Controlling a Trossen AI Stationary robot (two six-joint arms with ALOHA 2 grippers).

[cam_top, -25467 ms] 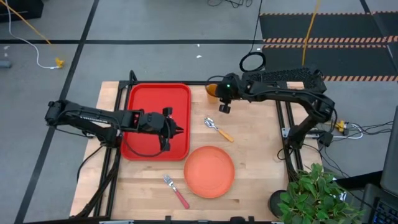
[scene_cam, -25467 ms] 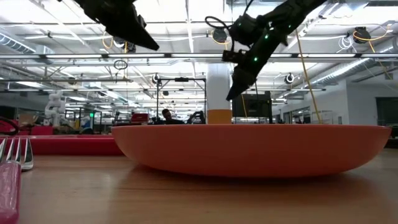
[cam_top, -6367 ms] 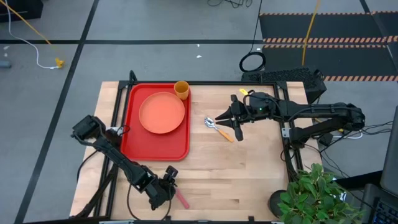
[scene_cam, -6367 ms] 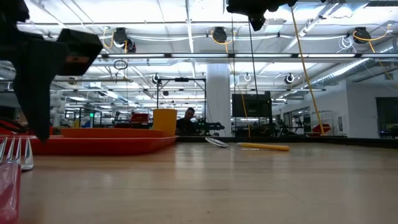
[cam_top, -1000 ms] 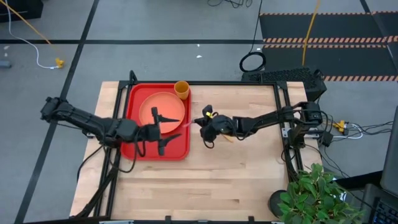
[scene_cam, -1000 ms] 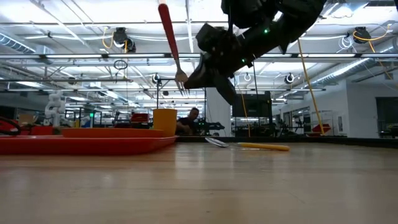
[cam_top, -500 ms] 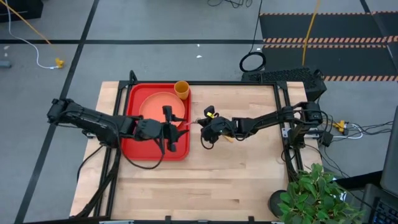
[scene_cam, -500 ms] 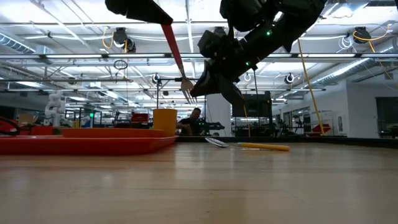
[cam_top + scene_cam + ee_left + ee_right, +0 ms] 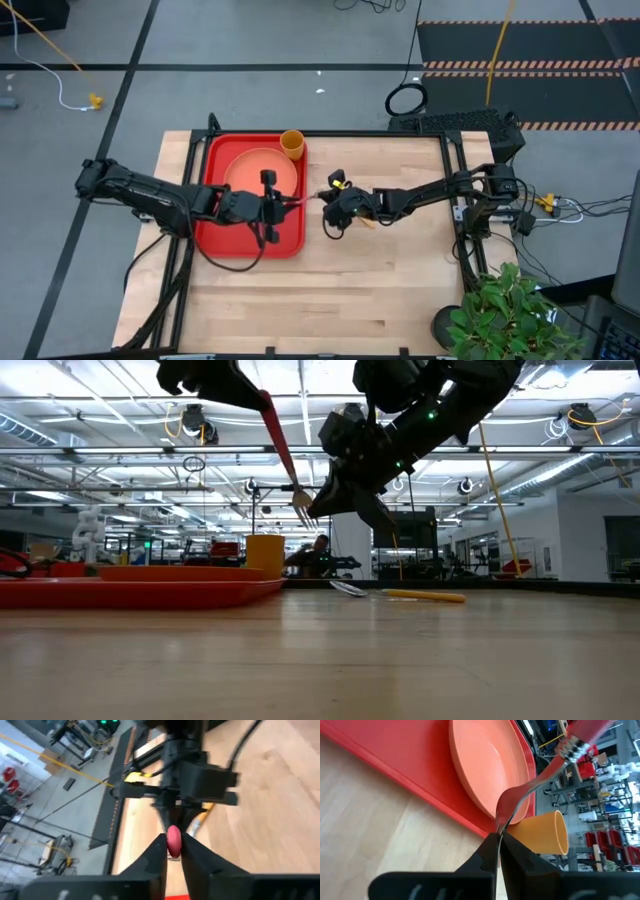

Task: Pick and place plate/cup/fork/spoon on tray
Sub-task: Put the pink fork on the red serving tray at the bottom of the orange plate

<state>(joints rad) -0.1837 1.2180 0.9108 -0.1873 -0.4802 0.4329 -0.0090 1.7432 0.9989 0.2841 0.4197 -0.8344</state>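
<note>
The fork (image 9: 303,200), with a pink-red handle and silver tines, hangs in the air between my two grippers, over the tray's right rim. My left gripper (image 9: 283,205) is shut on its handle. My right gripper (image 9: 325,200) is shut on its tine end. In the low view the fork (image 9: 283,452) slants down from the left gripper (image 9: 215,380) to the right gripper (image 9: 335,490). The salmon-orange plate (image 9: 262,170) and the orange-yellow cup (image 9: 292,143) stand on the red tray (image 9: 225,240). The spoon (image 9: 400,595) lies flat on the table under my right arm. My left gripper pinches the fork handle's free end (image 9: 173,842) between its two fingers. It comes from the table's left side, along the fork. The fork is lifted clear and slants down toward the tines. My right gripper pinches the tips of the fork's tines (image 9: 498,826) between its two fingers, coming from the table's right side. The fork is clear of the table and the tray.
The spoon's orange handle (image 9: 365,221) shows just right of my right gripper. Bare wooden table (image 9: 380,290) spreads toward the near edge. A green plant (image 9: 505,310) stands off the near right corner.
My left gripper has risen a little and has turned. The fork's tines are now at my right gripper.
</note>
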